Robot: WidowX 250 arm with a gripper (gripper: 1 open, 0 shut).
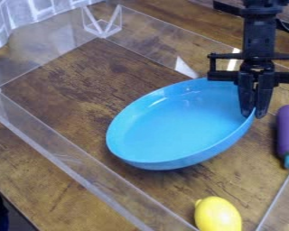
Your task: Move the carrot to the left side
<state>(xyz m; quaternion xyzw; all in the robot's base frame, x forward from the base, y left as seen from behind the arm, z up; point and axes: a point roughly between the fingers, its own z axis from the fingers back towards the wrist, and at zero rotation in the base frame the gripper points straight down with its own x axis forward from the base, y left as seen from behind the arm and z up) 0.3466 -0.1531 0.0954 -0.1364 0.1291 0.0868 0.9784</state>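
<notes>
No carrot shows in the camera view. My gripper (249, 104) hangs from the dark arm at the upper right, pointing steeply down. Its fingers are shut on the right rim of a blue oval bowl (172, 126), which is tilted with its right side raised off the wooden table and looks empty inside.
A purple eggplant (287, 133) lies just right of the bowl at the frame edge. A yellow lemon (217, 215) sits at the bottom near the front. Clear acrylic walls (62, 158) fence the wooden table (75, 90), with a clear bracket (102, 18) at the back left.
</notes>
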